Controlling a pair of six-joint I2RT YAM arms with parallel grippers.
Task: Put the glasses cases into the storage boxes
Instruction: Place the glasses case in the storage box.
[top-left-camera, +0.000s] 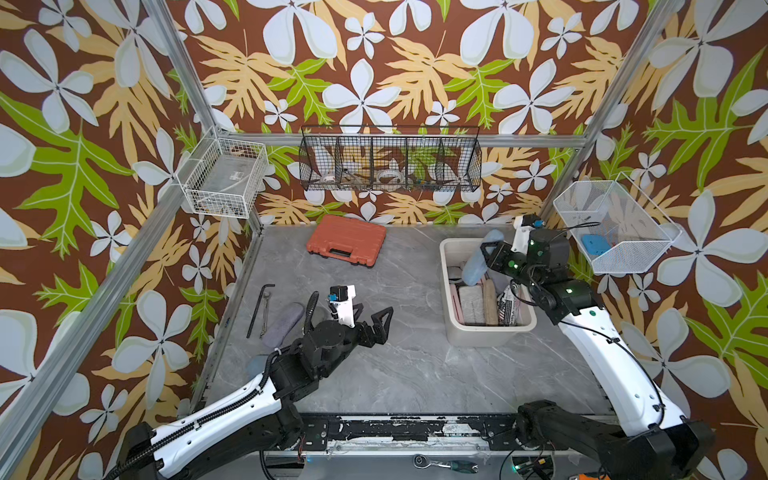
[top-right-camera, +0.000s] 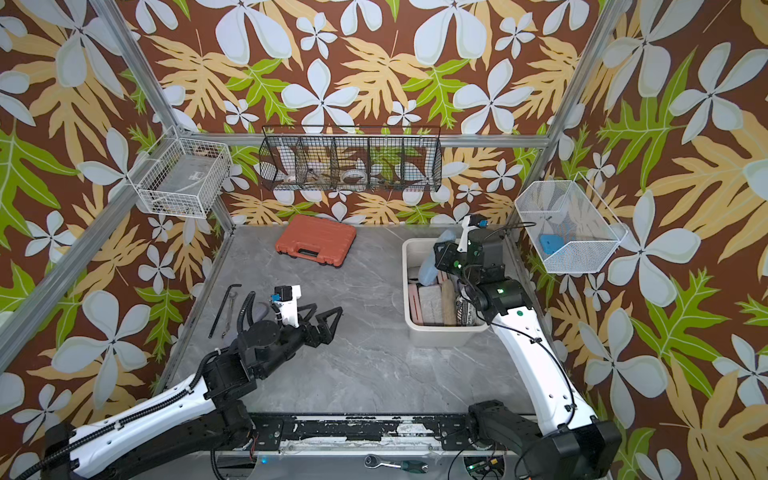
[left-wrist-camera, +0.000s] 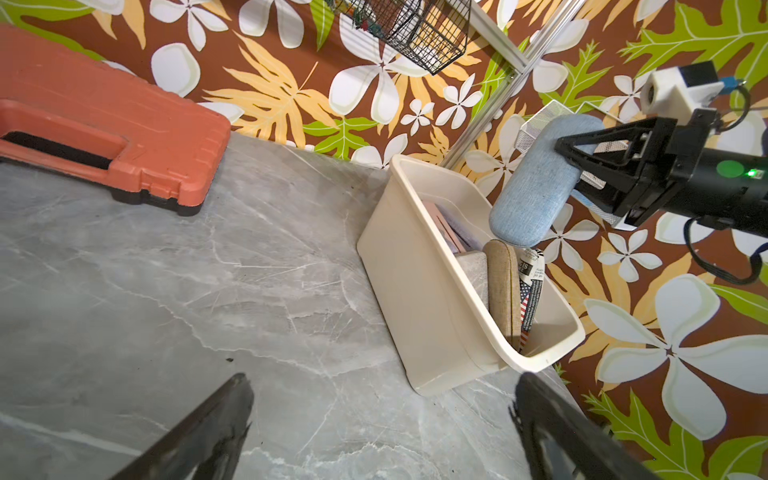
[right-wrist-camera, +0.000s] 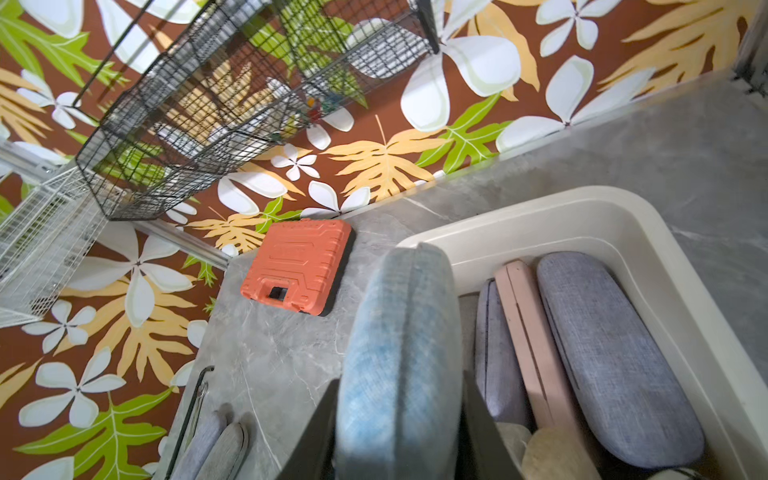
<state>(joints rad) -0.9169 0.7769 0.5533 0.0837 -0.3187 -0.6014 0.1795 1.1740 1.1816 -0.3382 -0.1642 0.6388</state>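
Grey marble desk (top-left-camera: 395, 374) carries the cream storage box (top-left-camera: 490, 337), holding grey, tan, pink and newspaper-print cases (top-left-camera: 471, 305). Above it the right gripper (top-left-camera: 486, 254) clamps a blue felt glasses case (top-left-camera: 476, 266); lowering into a gap, then release, looks next. Left gripper (top-left-camera: 376, 309) gapes empty near a lavender case (top-left-camera: 284, 324).

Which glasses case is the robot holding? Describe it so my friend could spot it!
Find the cream tub on the right of the grey table. Just above it, the right tool is shut on a light blue case, tilted end-up. It's the only case in the air; the other cases lie in the tub or on the table.
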